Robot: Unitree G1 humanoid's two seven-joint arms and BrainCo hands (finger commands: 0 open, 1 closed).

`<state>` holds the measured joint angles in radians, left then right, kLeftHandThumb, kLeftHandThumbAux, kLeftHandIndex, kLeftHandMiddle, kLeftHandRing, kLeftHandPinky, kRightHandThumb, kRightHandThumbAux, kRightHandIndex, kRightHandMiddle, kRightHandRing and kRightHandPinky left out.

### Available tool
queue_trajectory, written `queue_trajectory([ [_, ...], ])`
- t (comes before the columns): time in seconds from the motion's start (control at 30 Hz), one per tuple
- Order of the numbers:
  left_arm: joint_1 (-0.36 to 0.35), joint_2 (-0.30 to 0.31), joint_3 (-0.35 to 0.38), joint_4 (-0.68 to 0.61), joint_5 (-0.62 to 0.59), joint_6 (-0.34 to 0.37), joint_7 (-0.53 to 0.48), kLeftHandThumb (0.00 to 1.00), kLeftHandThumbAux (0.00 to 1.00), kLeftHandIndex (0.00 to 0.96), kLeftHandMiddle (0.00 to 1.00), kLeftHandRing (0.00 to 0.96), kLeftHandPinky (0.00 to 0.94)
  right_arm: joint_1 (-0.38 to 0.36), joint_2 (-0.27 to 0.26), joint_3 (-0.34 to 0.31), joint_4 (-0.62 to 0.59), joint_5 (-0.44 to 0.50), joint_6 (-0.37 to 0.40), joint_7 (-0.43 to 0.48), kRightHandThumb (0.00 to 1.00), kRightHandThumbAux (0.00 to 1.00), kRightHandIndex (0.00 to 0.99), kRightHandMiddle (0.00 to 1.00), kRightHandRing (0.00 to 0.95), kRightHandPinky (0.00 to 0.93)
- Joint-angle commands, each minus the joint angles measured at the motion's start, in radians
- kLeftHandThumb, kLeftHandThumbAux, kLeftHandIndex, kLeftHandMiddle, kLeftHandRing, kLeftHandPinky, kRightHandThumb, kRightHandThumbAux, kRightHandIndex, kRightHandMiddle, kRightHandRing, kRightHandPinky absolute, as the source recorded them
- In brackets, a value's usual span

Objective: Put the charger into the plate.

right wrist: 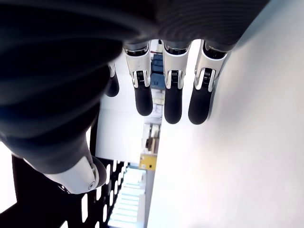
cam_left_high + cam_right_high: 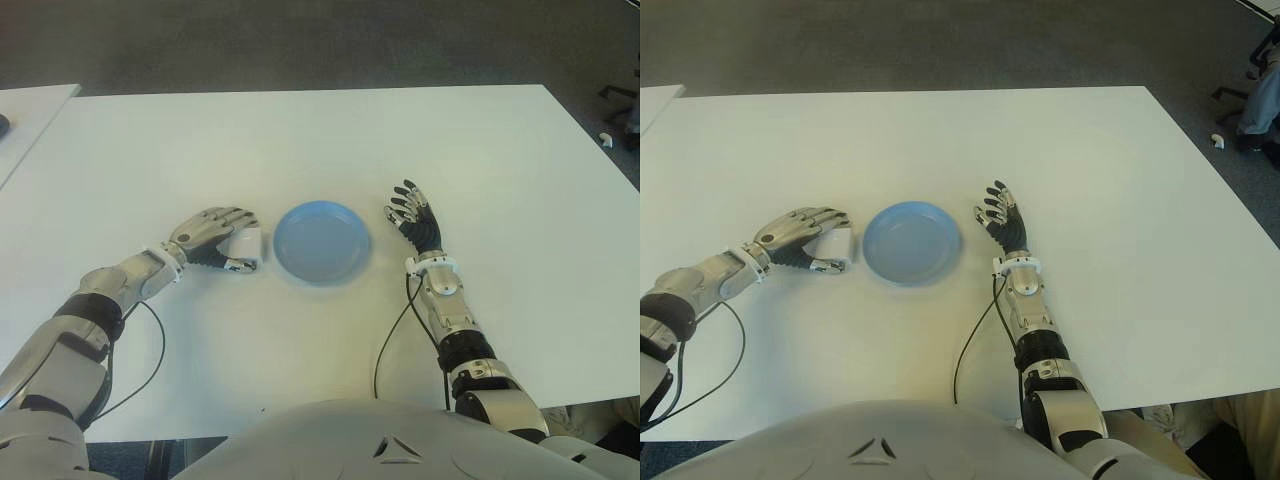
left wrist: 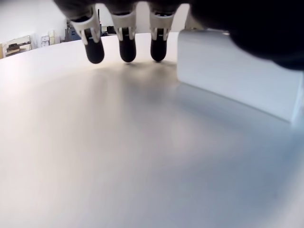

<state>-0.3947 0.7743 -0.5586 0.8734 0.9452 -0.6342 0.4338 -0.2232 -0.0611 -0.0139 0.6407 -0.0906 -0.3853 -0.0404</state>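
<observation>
Left hand (image 2: pixel 215 236) curls over the white charger (image 2: pixel 246 246) on the table (image 2: pixel 300 140), just left of my blue plate (image 2: pixel 322 242), grip unclear; right hand (image 2: pixel 413 216) open beside the plate.

charger (image 2: pixel 246 246) partly hidden under left hand (image 2: pixel 213 238) — grip unclear, dark object (image 2: pixel 3 124) cut off at table's far-left edge

Charger (image 2: pixel 246 246) just left of plate (image 2: pixel 322 242) on table (image 2: pixel 300 140).
</observation>
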Motion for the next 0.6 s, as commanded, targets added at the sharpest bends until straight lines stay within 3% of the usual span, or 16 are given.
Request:
queue_trajectory([
  [0.03,-0.001,0.006,-0.025,0.001,0.025,0.016,-0.024,0.374,0.184,0.000,0.000,0.000,0.072,0.028,0.003,0.002,0.017,0.013,0.021,0.020,0.451,0.744,0.026,0.172,0.210,0.257],
  [0.6,0.000,0.030,-0.050,-0.018,0.064,0.052,0.019,0.410,0.202,0.014,0.000,0.000,0.086,0.038,0.006,-0.007,-0.031,0.028,0.092,0.029,0.220,0.765,0.015,0.137,0.195,0.233],
])
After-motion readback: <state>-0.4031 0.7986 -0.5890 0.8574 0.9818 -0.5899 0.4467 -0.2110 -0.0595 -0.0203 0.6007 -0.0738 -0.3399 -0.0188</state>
